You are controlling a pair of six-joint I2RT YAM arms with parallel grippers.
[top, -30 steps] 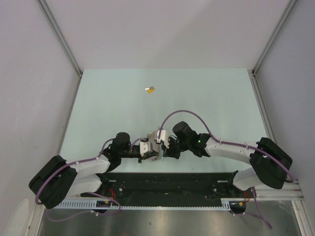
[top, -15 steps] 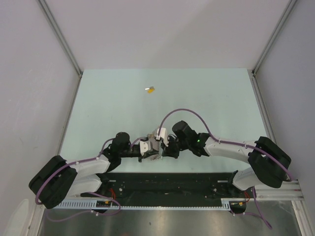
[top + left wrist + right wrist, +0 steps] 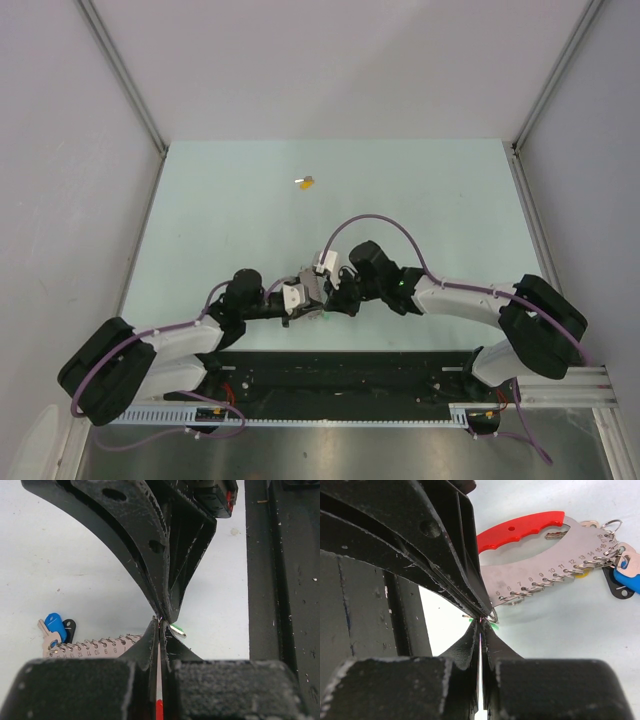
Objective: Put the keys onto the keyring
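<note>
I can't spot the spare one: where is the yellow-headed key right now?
In the top view, the yellow-headed key lies alone on the table, in its far half just left of centre, with nothing beside it.

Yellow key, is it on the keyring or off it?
Off. The yellow key lies alone at the table's far side, well apart from the keyring.

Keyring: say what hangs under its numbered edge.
A blue-headed key and black tag hang at the high-numbered end. The green key peeks beside the right pincer, its blade covered.
</note>
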